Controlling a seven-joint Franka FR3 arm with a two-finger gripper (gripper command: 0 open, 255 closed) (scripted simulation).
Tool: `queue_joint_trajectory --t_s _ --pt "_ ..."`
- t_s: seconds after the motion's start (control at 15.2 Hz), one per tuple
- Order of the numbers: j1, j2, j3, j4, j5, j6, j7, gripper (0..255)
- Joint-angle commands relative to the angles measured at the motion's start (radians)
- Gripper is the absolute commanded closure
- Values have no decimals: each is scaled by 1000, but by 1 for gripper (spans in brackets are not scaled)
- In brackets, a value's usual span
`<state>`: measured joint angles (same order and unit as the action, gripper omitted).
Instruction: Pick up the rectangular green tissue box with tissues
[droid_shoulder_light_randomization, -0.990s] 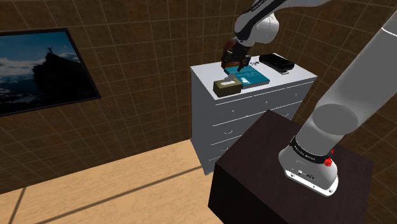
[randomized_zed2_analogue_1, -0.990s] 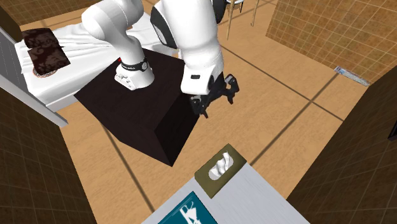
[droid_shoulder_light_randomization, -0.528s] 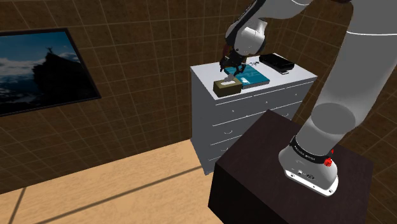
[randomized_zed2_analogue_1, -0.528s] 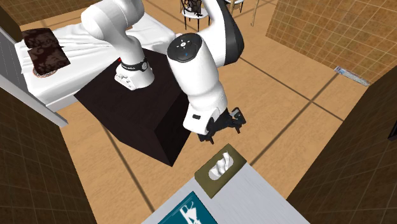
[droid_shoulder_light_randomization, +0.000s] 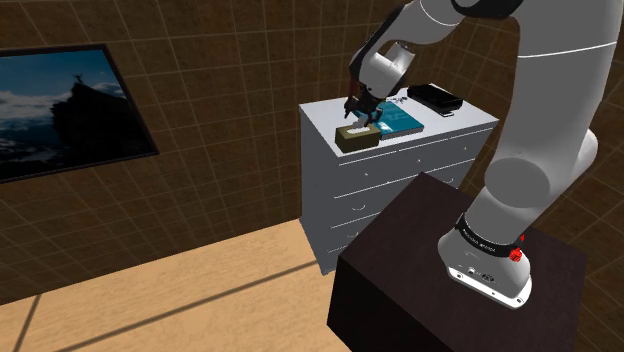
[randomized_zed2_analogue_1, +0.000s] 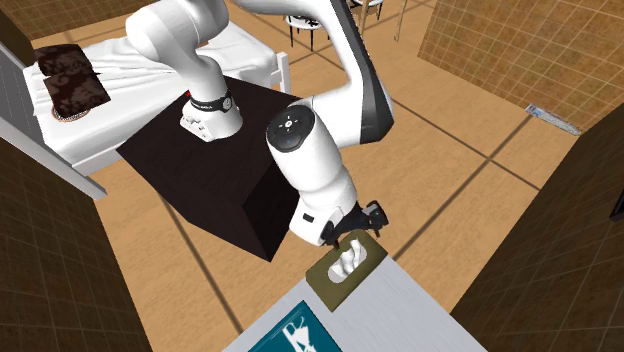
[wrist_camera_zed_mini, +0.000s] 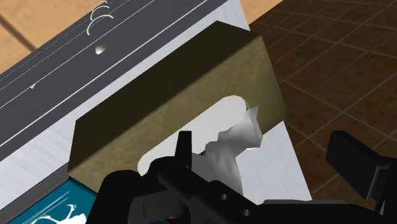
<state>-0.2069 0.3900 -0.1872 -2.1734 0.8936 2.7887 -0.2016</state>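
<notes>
Your stand (droid_shoulder_light_randomization: 400, 270) sits at the shoulder view's lower right. Past it, upper middle, your gripper (droid_shoulder_light_randomization: 362, 105) hangs with fingers apart, gripping nothing, just above the olive tissue box (droid_shoulder_light_randomization: 357, 138), which rests on the white dresser (droid_shoulder_light_randomization: 400, 175) beside a teal book (droid_shoulder_light_randomization: 398, 122).

Three cameras, all meeting on the olive-green rectangular tissue box (droid_shoulder_light_randomization: 357, 138).

The shoulder view stands beside and behind the dark box-shaped stand (droid_shoulder_light_randomization: 400, 265), well back, looking down across it toward the white chest of drawers (droid_shoulder_light_randomization: 390, 175) against the brown tiled wall (droid_shoulder_light_randomization: 230, 120). The second exterior view sits high over the chest's top, looking steeply down and back at the stand across the wooden plank floor (randomized_zed2_analogue_1: 450, 170), so it faces the arm roughly opposite the shoulder view. The wrist view rides on the hand, very close above the box, looking past the black claw (wrist_camera_zed_mini: 267, 146) onto the box's top and the drawer fronts. All three share the box, the flat teal book (droid_shoulder_light_randomization: 400, 123) beside it, and the chest's top.
</notes>
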Motion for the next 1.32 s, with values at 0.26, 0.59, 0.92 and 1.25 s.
queue_joint_trajectory --t_s 0.26,0.59,0.92,1.25 --pt "-25 46 34 16 60 28 -57 255" --pt "-25 48 35 18 60 28 -57 255" --pt "-18 33 24 12 42 19 -41 255" --pt "14 -26 -19 -7 -33 -16 33 255"
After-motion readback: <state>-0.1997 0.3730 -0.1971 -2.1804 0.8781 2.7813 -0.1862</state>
